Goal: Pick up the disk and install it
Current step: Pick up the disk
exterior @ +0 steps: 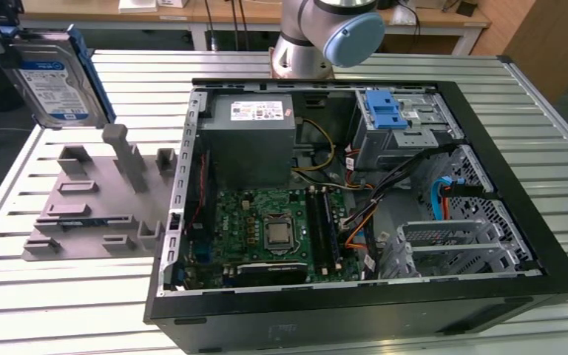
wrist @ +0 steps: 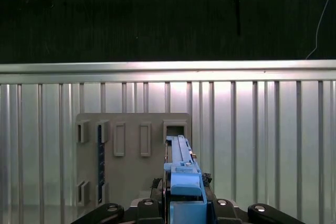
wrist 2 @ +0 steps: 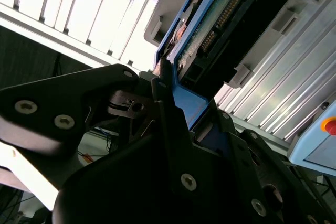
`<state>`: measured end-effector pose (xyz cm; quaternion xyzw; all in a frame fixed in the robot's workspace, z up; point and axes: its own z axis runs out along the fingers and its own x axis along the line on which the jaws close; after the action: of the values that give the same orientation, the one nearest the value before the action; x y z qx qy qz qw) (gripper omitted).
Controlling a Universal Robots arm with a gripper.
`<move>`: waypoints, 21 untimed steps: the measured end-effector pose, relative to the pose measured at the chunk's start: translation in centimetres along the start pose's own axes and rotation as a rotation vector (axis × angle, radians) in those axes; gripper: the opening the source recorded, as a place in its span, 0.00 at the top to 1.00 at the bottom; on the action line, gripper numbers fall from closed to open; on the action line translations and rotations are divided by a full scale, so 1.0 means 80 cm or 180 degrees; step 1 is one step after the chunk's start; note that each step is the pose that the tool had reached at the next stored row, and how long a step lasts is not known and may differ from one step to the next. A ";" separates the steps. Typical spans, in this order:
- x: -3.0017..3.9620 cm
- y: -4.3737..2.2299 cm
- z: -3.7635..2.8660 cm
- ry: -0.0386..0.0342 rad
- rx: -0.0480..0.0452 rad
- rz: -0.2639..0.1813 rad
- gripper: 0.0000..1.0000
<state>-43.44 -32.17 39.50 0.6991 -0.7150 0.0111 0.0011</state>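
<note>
Sitting across most of the bench (exterior: 27, 296): open computer case (exterior: 363, 185); grey fixture plate (exterior: 92, 214) by the exterior view's left edge; the disk (exterior: 57, 78) hangs upright above that plate's far end; gripper (wrist 2: 167, 85) clamped tight on its blue handle (wrist: 186, 184).

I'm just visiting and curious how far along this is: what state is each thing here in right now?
disk: upright, in the air above the table, held by its blue end.
end effector: shut on the disk.
grey holder: flat on the table, disk not in it.
computer case: lying on its side, open, disk not yet installed.
</note>
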 end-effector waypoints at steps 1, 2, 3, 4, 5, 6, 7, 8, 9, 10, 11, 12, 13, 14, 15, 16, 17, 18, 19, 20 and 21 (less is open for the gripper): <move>0.0000 0.0000 -0.0005 0.0000 0.0000 0.0000 0.64; 0.0000 -0.0001 -0.0008 0.0000 0.0001 0.0000 0.64; 0.0000 0.0000 -0.0012 0.0000 0.0001 0.0000 0.64; 0.0000 0.0000 -0.0017 0.0000 0.0001 0.0000 0.64; 0.0000 -0.0001 -0.0023 0.0000 0.0001 0.0000 0.64; 0.0000 -0.0001 -0.0030 0.0000 0.0001 0.0000 0.64; 0.0001 -0.0001 -0.0036 0.0000 0.0001 0.0000 0.64; 0.0001 -0.0001 -0.0041 0.0000 0.0001 0.0000 0.64; 0.0001 -0.0001 -0.0049 0.0000 0.0001 0.0000 0.64; 0.0001 -0.0001 -0.0060 0.0000 0.0001 0.0000 0.64; 0.0001 -0.0002 -0.0073 0.0000 0.0000 0.0000 0.64; 0.0001 -0.0002 -0.0085 0.0000 0.0001 0.0000 0.64; 0.0002 -0.0002 -0.0096 0.0000 0.0001 0.0000 0.64; 0.0002 -0.0002 -0.0108 0.0000 0.0001 0.0000 0.64; 0.0002 -0.0002 -0.0121 0.0000 0.0001 0.0000 0.64; 0.0002 -0.0002 -0.0136 0.0000 0.0001 0.0000 0.64; 0.0002 -0.0002 -0.0148 0.0000 0.0001 0.0000 0.64; 0.0003 -0.0002 -0.0159 0.0000 0.0001 0.0000 0.64; 0.0003 -0.0003 -0.0168 -0.0001 0.0001 0.0000 0.64; 0.0003 -0.0003 -0.0178 0.0000 0.0001 0.0000 0.64; 0.0003 -0.0003 -0.0185 0.0000 0.0001 0.0000 0.64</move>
<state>-43.44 -32.17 40.98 0.6991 -0.7150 0.0112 0.0009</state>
